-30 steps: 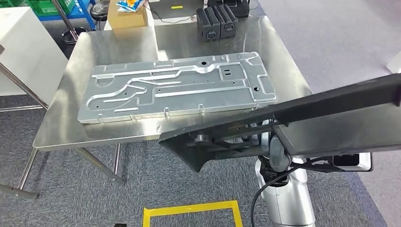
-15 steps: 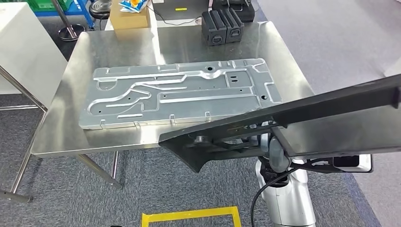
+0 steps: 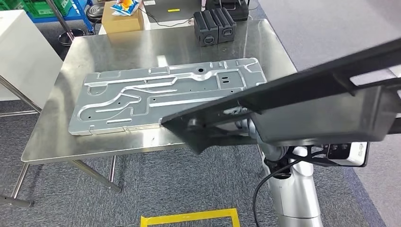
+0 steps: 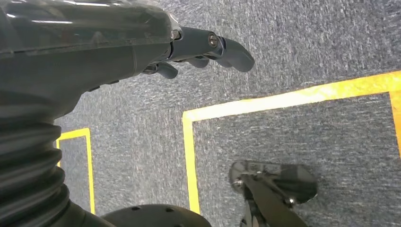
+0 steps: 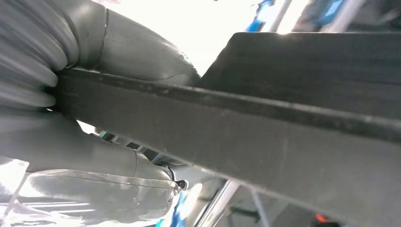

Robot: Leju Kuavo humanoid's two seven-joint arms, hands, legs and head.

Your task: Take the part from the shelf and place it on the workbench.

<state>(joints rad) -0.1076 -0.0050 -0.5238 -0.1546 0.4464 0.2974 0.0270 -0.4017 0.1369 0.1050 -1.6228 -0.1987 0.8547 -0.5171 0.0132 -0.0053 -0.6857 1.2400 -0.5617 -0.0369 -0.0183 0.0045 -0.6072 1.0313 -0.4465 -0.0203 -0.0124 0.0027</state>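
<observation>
1. Dark flat tray-like part with a raised rim (image 3: pixel 321 116) hangs nearest the camera in the head view, tilted, its long edge running from the upper right down to a pointed corner that overlaps the near right edge of the steel tabletop (image 3: pixel 118 47).
2. Right hand (image 5: pixel 71 118) grips this dark part: in the right wrist view the grey thumb and palm are pressed against the part's edge, with the fingers closed round it.
3. Left hand (image 4: pixel 156 47) hangs over the grey carpet floor (image 4: pixel 302 42) in the left wrist view, its dark fingers (image 4: pixel 227 47) spread and holding nothing. They are fully open.
4. Yellow tape lines (image 3: pixel 189 218) mark a rectangle on the carpet below the tabletop's near edge, with open carpet between them and the table legs.
5. Near edge of the tabletop is bare steel, a narrow strip running along the front of the large metal panel.
6. Large silver stamped sheet-metal panel with ribs and holes (image 3: pixel 151 97) lies flat across the middle of the tabletop, slightly askew. Its right end is partly hidden behind the dark part.
7. Beyond the panel lies a wide stretch of open steel, reaching to the far edge.
8. Two black moulded blocks (image 3: pixel 215 26) stand side by side at the far edge, well apart from the panel.
9. Brown cardboard box (image 3: pixel 122 21) stands behind the far left corner.
</observation>
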